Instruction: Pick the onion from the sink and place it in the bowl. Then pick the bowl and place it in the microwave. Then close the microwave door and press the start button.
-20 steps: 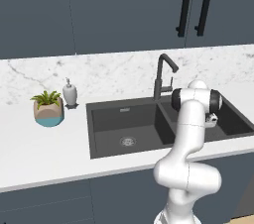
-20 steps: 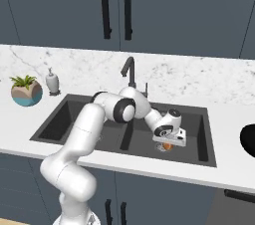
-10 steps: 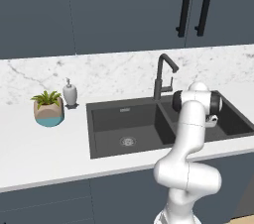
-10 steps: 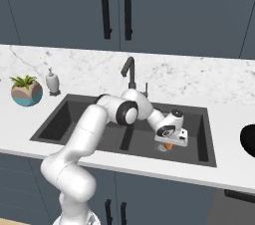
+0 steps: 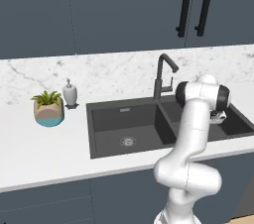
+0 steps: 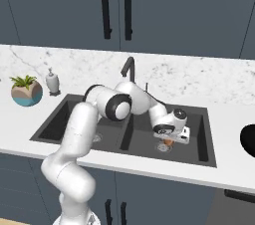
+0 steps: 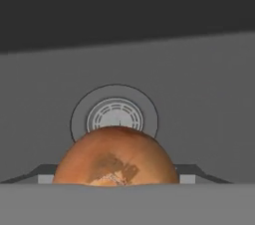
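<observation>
The orange-brown onion (image 6: pixel 168 142) (image 7: pixel 115 157) sits between the fingers of my gripper (image 6: pixel 169 140), low in the right basin of the dark grey sink (image 6: pixel 64 124) (image 5: pixel 124 124). My gripper is shut on the onion. In the hand view the onion sits between the fingertips, and the round metal drain (image 7: pixel 114 114) shows just beyond it. The black bowl (image 6: pixel 249 142) rests on the counter at the right edge of the right base view, cut off by the frame. The microwave and its door are out of view.
A dark angular faucet (image 6: pixel 128 67) (image 5: pixel 161 77) stands behind the divider between the basins. A potted plant (image 6: pixel 26 91) (image 5: pixel 48 109) and a soap dispenser (image 6: pixel 52 80) (image 5: pixel 70 92) stand on the marble counter left of the sink. Blue-grey cabinets hang above.
The fingers have closed in on the onion. The hand has shifted slightly up and to the right in the right basin, with the onion in it.
</observation>
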You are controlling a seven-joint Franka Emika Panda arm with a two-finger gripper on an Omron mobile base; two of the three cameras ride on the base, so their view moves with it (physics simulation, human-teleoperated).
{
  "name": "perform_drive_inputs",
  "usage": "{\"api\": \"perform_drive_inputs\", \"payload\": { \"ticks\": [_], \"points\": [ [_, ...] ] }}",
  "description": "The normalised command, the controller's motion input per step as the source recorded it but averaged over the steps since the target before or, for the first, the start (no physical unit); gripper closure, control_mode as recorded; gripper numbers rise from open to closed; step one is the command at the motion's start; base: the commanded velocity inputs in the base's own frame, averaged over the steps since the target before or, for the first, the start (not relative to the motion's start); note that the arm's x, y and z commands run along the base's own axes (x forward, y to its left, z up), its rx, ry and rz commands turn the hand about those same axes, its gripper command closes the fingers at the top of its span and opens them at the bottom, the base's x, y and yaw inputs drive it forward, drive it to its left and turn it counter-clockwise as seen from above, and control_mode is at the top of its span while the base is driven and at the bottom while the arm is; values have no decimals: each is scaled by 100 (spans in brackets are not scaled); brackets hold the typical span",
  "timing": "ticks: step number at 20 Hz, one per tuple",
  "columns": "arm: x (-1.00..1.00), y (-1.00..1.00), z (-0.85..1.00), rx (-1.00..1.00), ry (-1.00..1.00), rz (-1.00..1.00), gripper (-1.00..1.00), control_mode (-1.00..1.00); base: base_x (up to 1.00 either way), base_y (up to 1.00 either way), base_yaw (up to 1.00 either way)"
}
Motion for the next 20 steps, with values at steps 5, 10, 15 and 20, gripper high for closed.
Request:
{"api": "perform_drive_inputs", "payload": {
  "ticks": [5,10,15,20],
  "points": [
    [-57,22,92,0,-28,0,100,-100,0,0,0],
    [-36,1,100,0,-21,0,100,-100,0,0,0],
    [-49,0,100,0,-9,0,100,-100,0,0,0],
    [-83,0,100,0,0,0,100,-100,0,0,0]
  ]
}}
